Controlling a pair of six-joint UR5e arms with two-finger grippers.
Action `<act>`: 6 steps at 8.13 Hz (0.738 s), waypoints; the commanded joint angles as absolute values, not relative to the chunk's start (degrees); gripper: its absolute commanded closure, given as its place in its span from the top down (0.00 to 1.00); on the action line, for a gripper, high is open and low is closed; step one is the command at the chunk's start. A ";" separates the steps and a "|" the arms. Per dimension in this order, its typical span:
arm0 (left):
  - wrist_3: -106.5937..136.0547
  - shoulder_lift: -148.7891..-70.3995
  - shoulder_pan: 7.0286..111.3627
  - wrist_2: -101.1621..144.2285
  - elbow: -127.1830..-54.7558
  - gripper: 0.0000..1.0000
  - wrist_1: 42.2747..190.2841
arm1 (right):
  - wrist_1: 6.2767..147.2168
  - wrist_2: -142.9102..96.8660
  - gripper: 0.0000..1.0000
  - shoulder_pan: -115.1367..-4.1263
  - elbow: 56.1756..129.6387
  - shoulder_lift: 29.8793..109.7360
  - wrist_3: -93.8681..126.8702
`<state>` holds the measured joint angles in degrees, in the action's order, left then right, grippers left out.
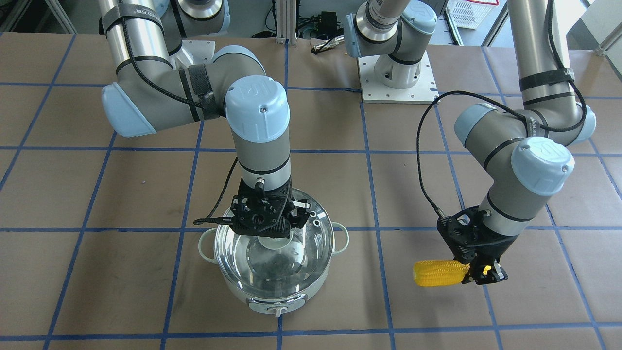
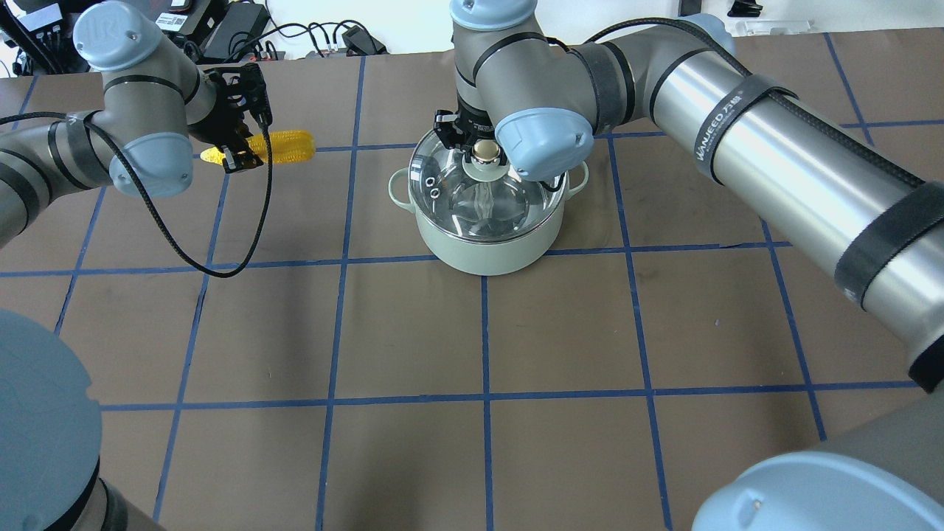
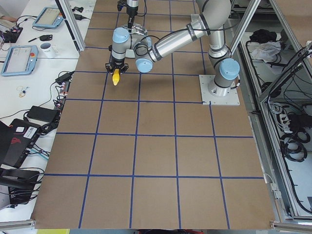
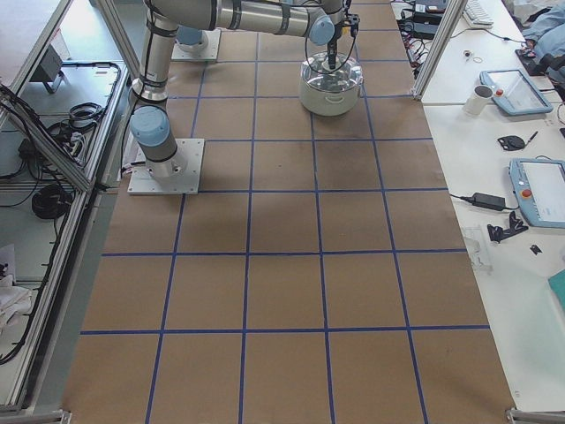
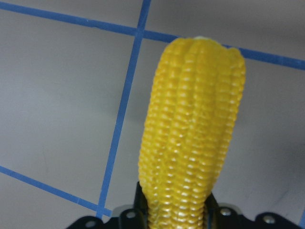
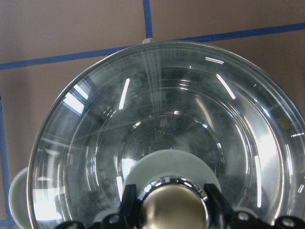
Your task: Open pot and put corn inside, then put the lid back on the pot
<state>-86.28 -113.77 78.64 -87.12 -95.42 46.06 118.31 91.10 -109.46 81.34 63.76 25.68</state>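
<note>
The pale mint pot (image 1: 233,291) stands mid-table, its control knob (image 1: 279,308) facing away from the robot; it also shows in the overhead view (image 2: 487,254). The clear glass lid (image 1: 272,272) (image 2: 516,214) covers it, and I see no gap. My right gripper (image 1: 274,233) (image 2: 483,151) (image 6: 174,210) comes straight down over the lid's centre and is shut on the lid's knob (image 2: 484,153). My left gripper (image 1: 478,272) (image 2: 243,151) is shut on the thin end of the yellow corn (image 1: 437,273) (image 2: 291,145) (image 5: 190,143) and holds it level above the table, well to the pot's left.
Brown table with a blue tape grid. An arm's white base plate (image 1: 396,82) sits near the robot's edge. A black cable (image 1: 423,160) loops from the left wrist. Cables and power bricks (image 2: 317,37) lie beyond the far edge.
</note>
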 commanded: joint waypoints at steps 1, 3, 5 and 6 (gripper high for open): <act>-86.31 -110.93 79.54 -85.36 -95.45 0.00 47.89 | 118.21 91.41 0.32 -109.34 81.12 64.16 25.23; -85.96 -108.82 81.81 -85.25 -95.36 0.00 48.86 | 112.89 91.49 0.32 -108.64 81.38 69.49 22.96; -85.87 -108.54 83.14 -85.43 -95.45 0.00 48.96 | 107.44 91.41 0.32 -106.27 82.18 75.21 19.71; -85.70 -107.67 84.19 -84.82 -95.36 0.00 48.87 | 103.57 91.49 0.32 -104.26 82.44 77.76 16.82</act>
